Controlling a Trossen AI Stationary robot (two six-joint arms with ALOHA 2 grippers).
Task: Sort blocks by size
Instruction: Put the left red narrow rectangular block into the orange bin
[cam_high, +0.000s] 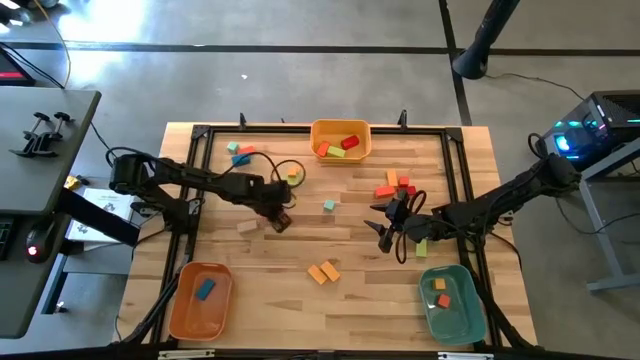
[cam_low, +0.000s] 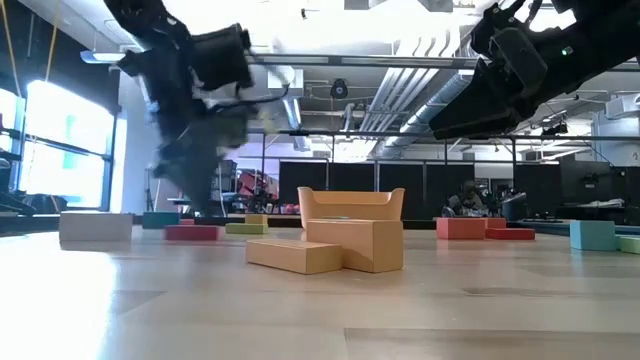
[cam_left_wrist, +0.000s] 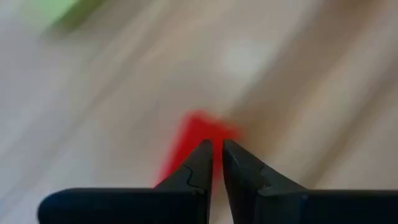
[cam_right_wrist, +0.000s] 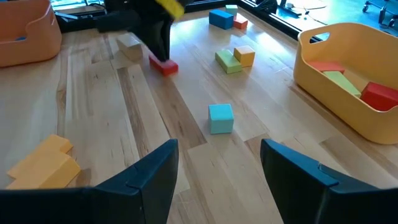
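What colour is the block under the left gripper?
Red block at the left gripper; clearest in the left wrist view.

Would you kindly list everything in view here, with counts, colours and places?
table: one, pale wood, under everything
yellow bin: one, far edge, centre
orange bin: one, near left corner
teal bin: one, near right corner
binned blocks: about six; red, green, orange, blue; spread over the three bins
loose blocks: roughly fifteen, mixed colours, scattered across the table
orange pair: two, touching, near centre
red block: one, just beneath the left gripper
left gripper: one, dark, fingers together, left of centre
right gripper: one, dark, open, right of centre above the table
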